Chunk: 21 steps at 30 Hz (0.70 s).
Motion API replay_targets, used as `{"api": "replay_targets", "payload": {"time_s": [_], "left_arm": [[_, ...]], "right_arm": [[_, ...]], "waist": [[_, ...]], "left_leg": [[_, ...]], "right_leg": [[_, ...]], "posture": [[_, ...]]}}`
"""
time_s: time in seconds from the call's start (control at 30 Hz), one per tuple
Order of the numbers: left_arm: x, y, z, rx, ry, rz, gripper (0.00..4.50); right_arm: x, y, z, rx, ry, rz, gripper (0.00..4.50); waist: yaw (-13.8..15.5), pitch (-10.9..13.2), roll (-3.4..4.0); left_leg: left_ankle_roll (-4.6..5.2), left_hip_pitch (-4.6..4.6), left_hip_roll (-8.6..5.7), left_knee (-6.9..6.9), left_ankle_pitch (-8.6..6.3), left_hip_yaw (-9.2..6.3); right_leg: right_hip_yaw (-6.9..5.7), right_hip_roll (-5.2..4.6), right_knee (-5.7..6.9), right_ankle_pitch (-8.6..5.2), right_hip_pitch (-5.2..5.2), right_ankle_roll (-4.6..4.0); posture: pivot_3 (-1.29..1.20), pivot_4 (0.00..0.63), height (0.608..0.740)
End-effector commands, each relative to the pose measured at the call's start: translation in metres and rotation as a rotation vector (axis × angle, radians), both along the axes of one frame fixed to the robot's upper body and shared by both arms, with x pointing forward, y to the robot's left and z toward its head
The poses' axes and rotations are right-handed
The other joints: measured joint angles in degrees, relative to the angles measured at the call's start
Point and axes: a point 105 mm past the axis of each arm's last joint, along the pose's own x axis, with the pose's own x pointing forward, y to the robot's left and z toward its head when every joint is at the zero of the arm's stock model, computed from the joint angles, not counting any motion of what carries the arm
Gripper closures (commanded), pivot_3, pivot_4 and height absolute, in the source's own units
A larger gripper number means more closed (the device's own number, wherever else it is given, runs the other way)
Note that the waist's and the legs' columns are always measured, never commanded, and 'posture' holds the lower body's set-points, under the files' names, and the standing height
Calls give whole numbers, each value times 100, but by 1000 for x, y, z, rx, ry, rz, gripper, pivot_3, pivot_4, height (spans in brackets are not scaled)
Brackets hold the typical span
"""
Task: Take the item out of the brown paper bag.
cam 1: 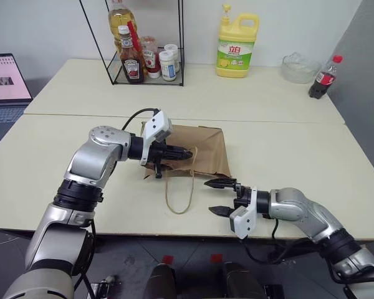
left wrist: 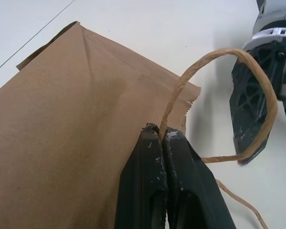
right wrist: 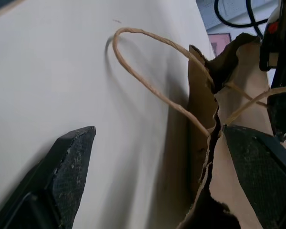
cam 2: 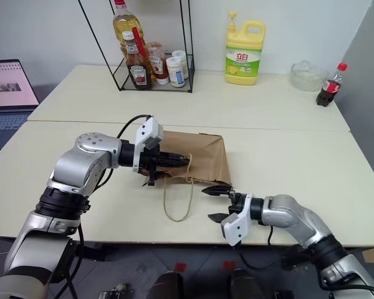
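Fingers of the left gripper (left wrist: 163,138) pinch a thin looped paper handle (left wrist: 219,90) of the flat brown paper bag (cam 1: 199,149) on the pale counter (cam 1: 287,156); the right gripper (cam 1: 219,197) moves, spread open, near its mouth. Bottle unseen, presumably inside; extraction remains.

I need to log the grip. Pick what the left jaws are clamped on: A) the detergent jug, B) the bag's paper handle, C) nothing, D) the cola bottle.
B: in the left wrist view the left gripper has its jaws shut on a looped paper handle of the brown paper bag.
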Motion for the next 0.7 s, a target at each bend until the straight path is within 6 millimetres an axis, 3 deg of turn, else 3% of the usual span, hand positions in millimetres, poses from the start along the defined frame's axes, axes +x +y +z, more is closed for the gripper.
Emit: {"api": "replay_targets", "payload": {"time_s": [0.03, 0.5, 0.7], "left_arm": [[0, -5, 18, -32, -60, -17, 4468], [-3, -7, 18, -39, -50, -15, 4468], [-2, -6, 18, -40, -52, -12, 4500]], "right_arm": [[3, 13, -4, 11, -50, 14, 0], [9, 47, -10, 55, -120, 30, 0], [15, 46, -14, 49, -114, 14, 1980]], "waist": [[0, 0, -1], [-22, -1, -2], [-45, -2, -2]], "left_leg": [[0, 2, 0, 0, 0, 0], [0, 8, 1, 0, 0, -2], [1, 8, 0, 0, -1, -2]], "right_leg": [[0, 0, 0, 0, 1, 0], [-1, 0, 4, -1, 6, -2], [-2, -1, 4, -1, 8, -2]], "posture": [[0, 150, 740], [0, 150, 740], [0, 150, 740]]}}
